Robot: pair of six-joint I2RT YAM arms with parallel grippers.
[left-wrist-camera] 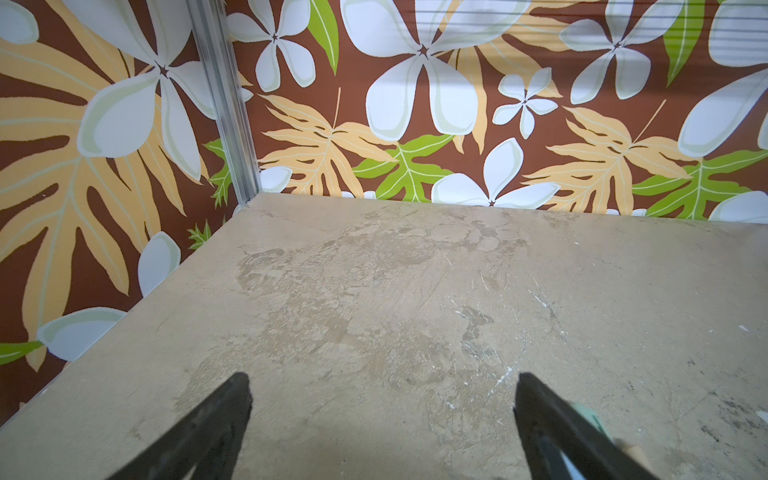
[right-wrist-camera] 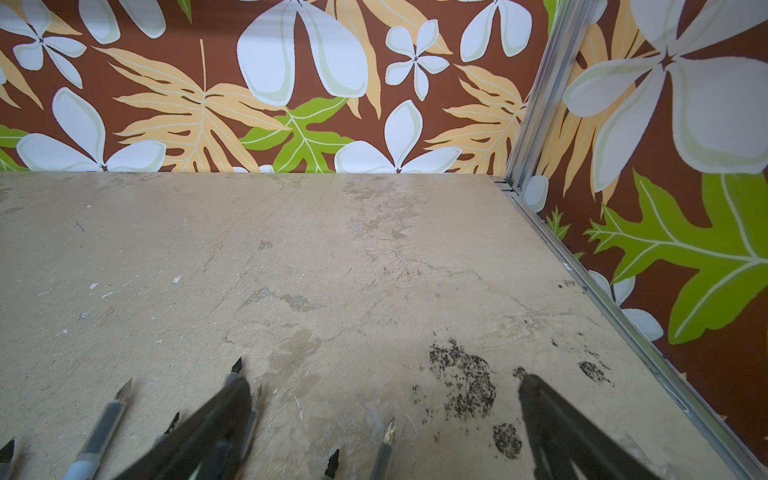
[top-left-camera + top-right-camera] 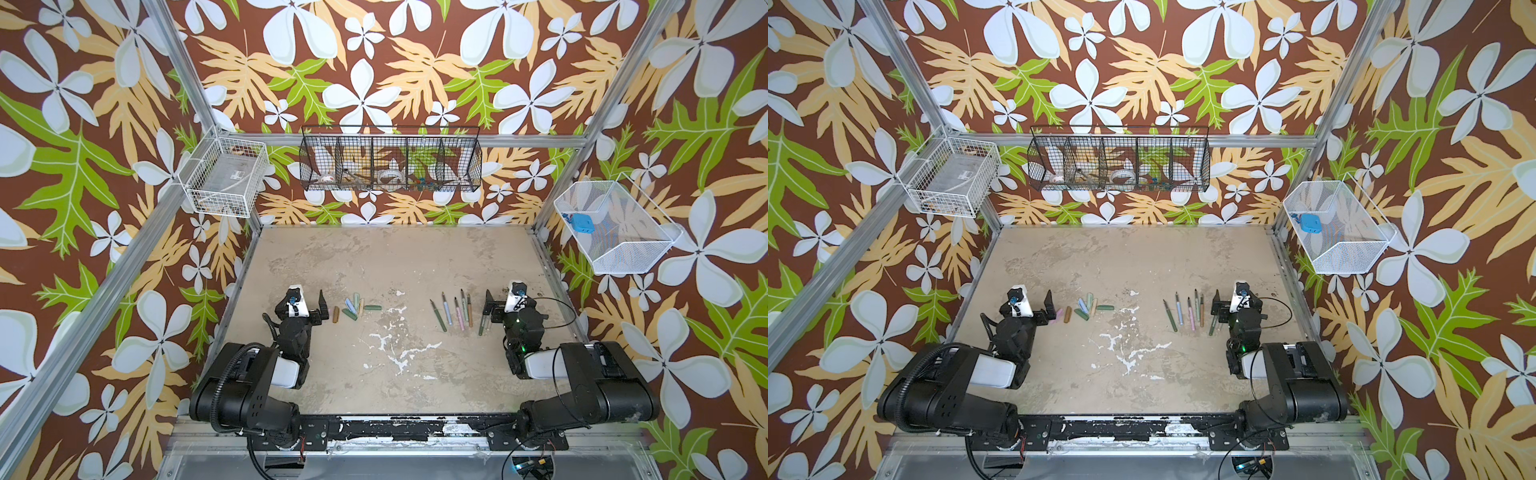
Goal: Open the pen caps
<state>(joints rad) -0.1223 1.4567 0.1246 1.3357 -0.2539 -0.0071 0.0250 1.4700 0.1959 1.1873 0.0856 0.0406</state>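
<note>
Top views, left claw (image 3: 305, 300) apart by pen caps (image 3: 353, 308), right claw (image 3: 508, 300) apart over pens (image 3: 457, 311), open table (image 3: 395, 266) between

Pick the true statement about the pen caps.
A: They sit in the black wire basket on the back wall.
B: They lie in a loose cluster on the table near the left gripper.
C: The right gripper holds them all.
B: in both top views the pen caps lie loose on the table beside the open left gripper, apart from the uncapped pen bodies near the right gripper.
</note>
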